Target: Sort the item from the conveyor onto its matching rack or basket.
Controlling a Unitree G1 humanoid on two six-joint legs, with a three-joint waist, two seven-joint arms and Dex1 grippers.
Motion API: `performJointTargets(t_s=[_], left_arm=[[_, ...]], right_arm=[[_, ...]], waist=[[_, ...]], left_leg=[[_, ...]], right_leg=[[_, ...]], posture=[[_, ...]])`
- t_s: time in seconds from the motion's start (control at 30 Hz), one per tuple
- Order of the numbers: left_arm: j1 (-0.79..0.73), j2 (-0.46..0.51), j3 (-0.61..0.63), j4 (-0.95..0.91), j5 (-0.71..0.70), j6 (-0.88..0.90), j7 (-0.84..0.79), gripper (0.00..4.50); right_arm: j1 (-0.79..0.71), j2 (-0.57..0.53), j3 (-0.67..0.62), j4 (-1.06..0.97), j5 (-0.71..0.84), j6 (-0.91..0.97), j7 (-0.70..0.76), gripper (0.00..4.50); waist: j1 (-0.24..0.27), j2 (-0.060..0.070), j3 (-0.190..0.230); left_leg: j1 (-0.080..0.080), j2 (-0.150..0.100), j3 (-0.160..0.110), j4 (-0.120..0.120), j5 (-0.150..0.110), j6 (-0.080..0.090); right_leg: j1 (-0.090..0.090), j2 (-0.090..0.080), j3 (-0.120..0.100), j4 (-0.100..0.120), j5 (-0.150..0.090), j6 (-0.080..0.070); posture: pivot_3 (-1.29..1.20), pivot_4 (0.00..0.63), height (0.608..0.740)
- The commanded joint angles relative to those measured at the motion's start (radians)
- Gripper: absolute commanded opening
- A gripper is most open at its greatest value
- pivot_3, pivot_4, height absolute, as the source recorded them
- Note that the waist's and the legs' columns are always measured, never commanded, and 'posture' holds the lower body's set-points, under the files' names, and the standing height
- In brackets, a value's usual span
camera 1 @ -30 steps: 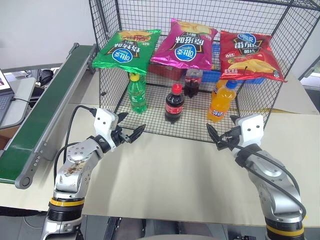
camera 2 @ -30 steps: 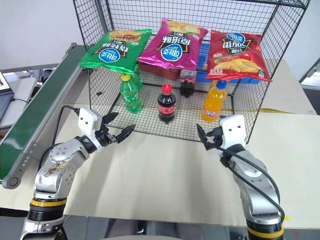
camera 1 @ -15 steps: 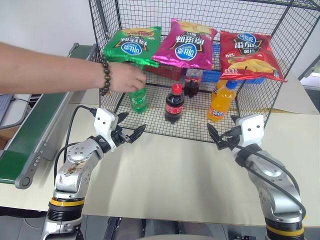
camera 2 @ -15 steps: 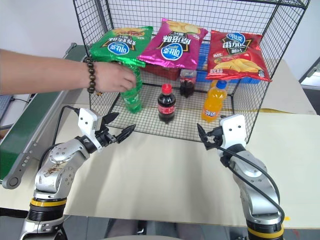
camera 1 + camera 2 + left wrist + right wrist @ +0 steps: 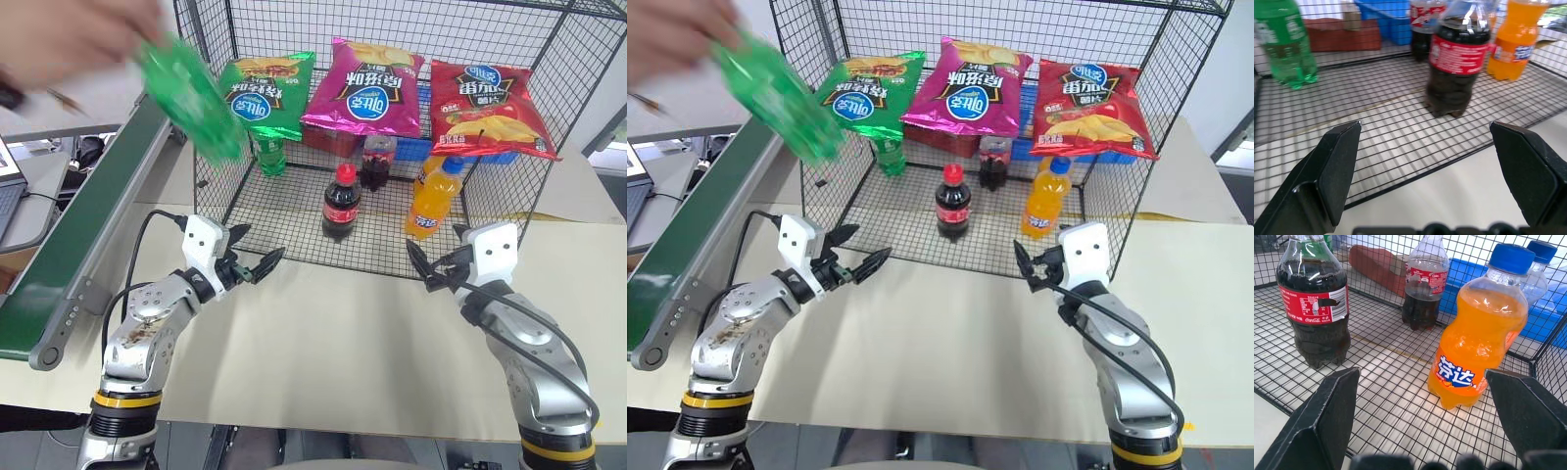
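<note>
A person's hand (image 5: 59, 27) at the upper left holds a clear-green soda bottle (image 5: 191, 96), blurred and tilted, in the air between the black wire-mesh cage (image 5: 210, 117) and the dark-green conveyor (image 5: 88, 220). A second green bottle (image 5: 271, 155) stands upright at the cage's back left, also in the left wrist view (image 5: 1286, 44). My left gripper (image 5: 261, 243) hovers open and empty over the table before the cage's left front corner. My right gripper (image 5: 419, 265) is open and empty by the right front edge, facing the orange soda bottle (image 5: 1476, 333).
In the cage stand a red-capped cola bottle (image 5: 341, 203), a second cola bottle (image 5: 378, 159) behind it and the orange soda bottle (image 5: 434, 198). Green, pink and red chip bags (image 5: 362, 86) lie on its upper shelf. A blue bin (image 5: 1469, 276) sits at the rear.
The person's hand, which had gripped the front green bottle inside the cage, has lifted it out, up and to the left. The other green bottle now shows. Both grippers stayed still.
</note>
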Motion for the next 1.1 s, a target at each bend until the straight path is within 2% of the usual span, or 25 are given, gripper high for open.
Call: performJointTargets(t_s=[0.03, 0.33, 0.53, 0.77, 1.1], left_arm=[[-0.024, 0.011, 0.068, -0.021, -0.011, -0.009, 0.041, 4.45], [-0.009, 0.068, 0.25, 0.048, 0.011, -0.042, 0.132, 4.45], [-0.01, 0.074, 0.309, 0.088, -0.008, -0.044, 0.146, 4.45], [0.0, 0.074, 0.337, 0.102, -0.004, -0.052, 0.171, 4.45], [0.023, 0.053, 0.465, 0.069, 0.008, -0.082, 0.332, 4.45]], right_arm=[[-0.019, -0.002, -0.011, -0.034, -0.004, -0.007, 0.001, 4.5], [-0.048, -0.033, 0.019, -0.072, 0.057, 0.01, 0.098, 4.5], [-0.117, -0.08, 0.04, -0.117, 0.211, 0.096, 0.24, 4.5], [-0.329, -0.163, 0.037, -0.091, 0.462, 0.234, 0.416, 4.5], [-0.638, -0.145, 0.063, 0.033, 0.611, 0.321, 0.462, 4.5]], waist=[[0.0, 0.0, 0.0], [0.001, 0.0, 0.0], [0.001, 0.0, 0.0], [-0.001, -0.001, 0.0], [-0.001, -0.001, 0.0]], left_leg=[[0.0, 0.0, 0.0, 0.0, 0.0, 0.0], [0.0, 0.0, 0.0, 0.0, 0.0, 0.0], [0.0, 0.0, 0.0, 0.0, 0.0, 0.0], [0.001, 0.001, -0.001, 0.0, 0.0, 0.0], [0.001, 0.001, -0.002, 0.0, 0.0, 0.0]], right_leg=[[0.0, 0.0, 0.0, 0.0, 0.0, 0.0], [0.0, 0.0, 0.0, 0.0, 0.0, 0.0], [0.0, -0.001, -0.001, 0.0, 0.0, 0.0], [0.001, -0.001, -0.002, 0.0, 0.0, 0.0], [0.0, -0.002, -0.002, 0.0, 0.0, 0.0]], posture=[[0.0, 0.15, 0.74], [0.0, 0.15, 0.74], [0.0, 0.15, 0.74], [0.0, 0.15, 0.74], [0.0, 0.15, 0.74]])
